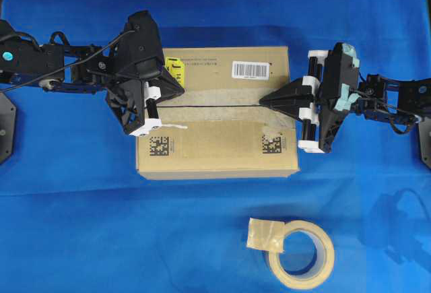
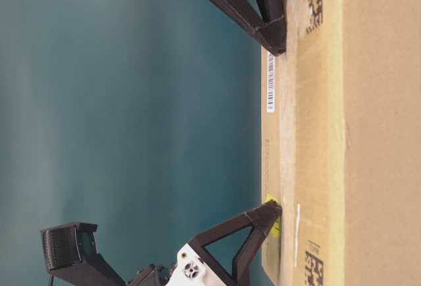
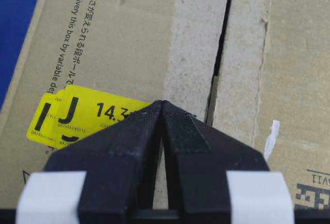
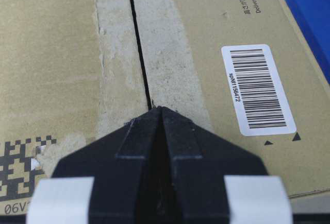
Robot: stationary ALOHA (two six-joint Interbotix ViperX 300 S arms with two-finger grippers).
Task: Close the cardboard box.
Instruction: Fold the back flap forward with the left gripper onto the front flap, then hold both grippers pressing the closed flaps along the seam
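Cardboard box (image 1: 217, 111) sits mid-table on blue cloth (image 1: 101, 225), top flaps down and meeting at a centre seam (image 1: 215, 105). Left gripper (image 1: 180, 85) fingers pressed together, tip on the box top by the yellow sticker (image 3: 77, 113). Right gripper (image 1: 262, 102) fingers together, tip at the seam's other end near the barcode label (image 4: 260, 90). Tape roll (image 1: 300, 252) lies well apart in front.

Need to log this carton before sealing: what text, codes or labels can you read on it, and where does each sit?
"Delivery this box by variable de…", cut off, beside Japanese print: cardboard box top flap.
"J" and "14.3…", partly hidden by the left tool: yellow sticker.
"SPN1156472", uncertain: white barcode label.
Square matrix codes: print beneath too small to read.
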